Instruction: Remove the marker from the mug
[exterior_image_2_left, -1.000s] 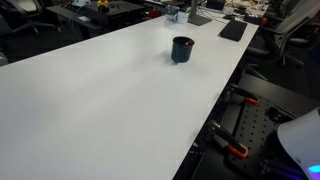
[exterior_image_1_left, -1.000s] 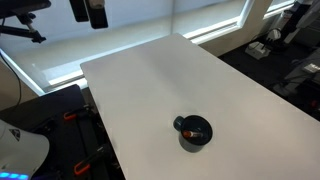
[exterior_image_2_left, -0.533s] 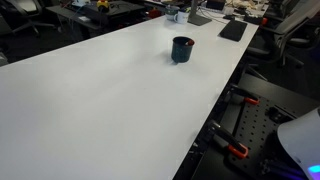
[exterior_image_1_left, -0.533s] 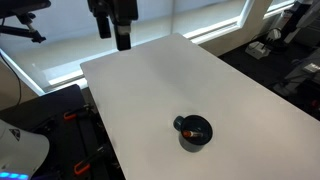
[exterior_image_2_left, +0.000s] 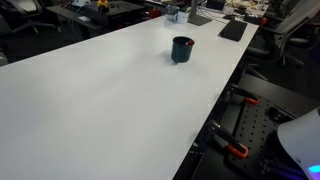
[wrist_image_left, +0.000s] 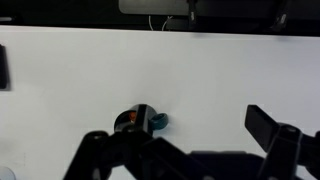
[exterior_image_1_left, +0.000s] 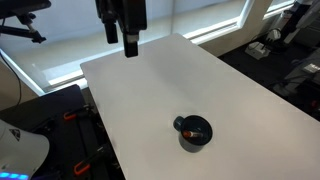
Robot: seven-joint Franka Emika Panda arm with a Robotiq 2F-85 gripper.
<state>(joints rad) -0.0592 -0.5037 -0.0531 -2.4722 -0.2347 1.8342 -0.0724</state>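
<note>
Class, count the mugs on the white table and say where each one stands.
3. The mug with the marker, a white mug and another dark mug stand toward one end of the white table, well away from the gripper above the table's other end. None seems hidden.

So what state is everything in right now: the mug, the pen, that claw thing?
mug: upright on the white table, nothing touching it.
marker: inside the mug, its orange end at the rim.
gripper: open and empty, up in the air, well away from the mug.
</note>
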